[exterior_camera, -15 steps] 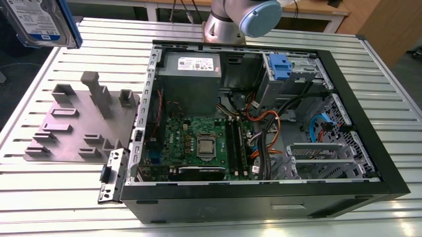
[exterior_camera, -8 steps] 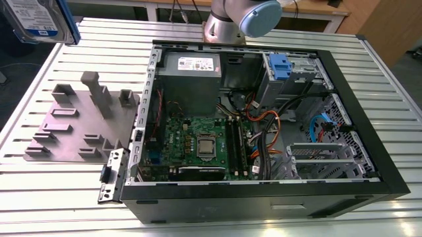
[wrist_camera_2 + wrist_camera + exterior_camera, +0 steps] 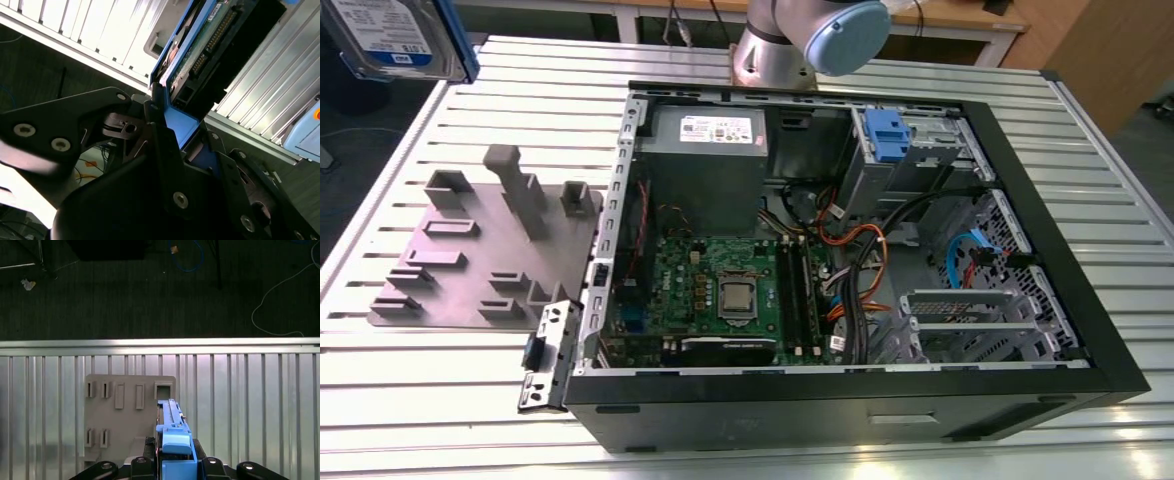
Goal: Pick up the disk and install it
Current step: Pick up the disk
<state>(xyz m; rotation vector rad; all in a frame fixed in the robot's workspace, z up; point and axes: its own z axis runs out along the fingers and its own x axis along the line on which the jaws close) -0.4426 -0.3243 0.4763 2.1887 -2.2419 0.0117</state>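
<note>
The disk [image 3: 400,35], silver with a blue-and-white label and blue carrier rails, hangs high above the table's far corner at the exterior view's left. In the first wrist view the disk [image 3: 172,432] appears edge-on, blue rail up, above the grey fixture plate [image 3: 125,410]. My gripper [image 3: 173,466] is shut on it, with black fingers [image 3: 142,467] pressing both sides of the carrier. In the second wrist view the disk's green circuit board [image 3: 200,45] faces the camera, and the gripper [image 3: 175,132] clamps the blue carrier [image 3: 177,122].
An open computer case [image 3: 1067,200] lies on the slatted aluminium table [image 3: 427,400], with a drive bay and blue latch [image 3: 887,135] and a grey power supply [image 3: 707,130] inside. The grey fixture plate [image 3: 480,250] sits beside the case. The arm's base [image 3: 781,45] stands behind it.
</note>
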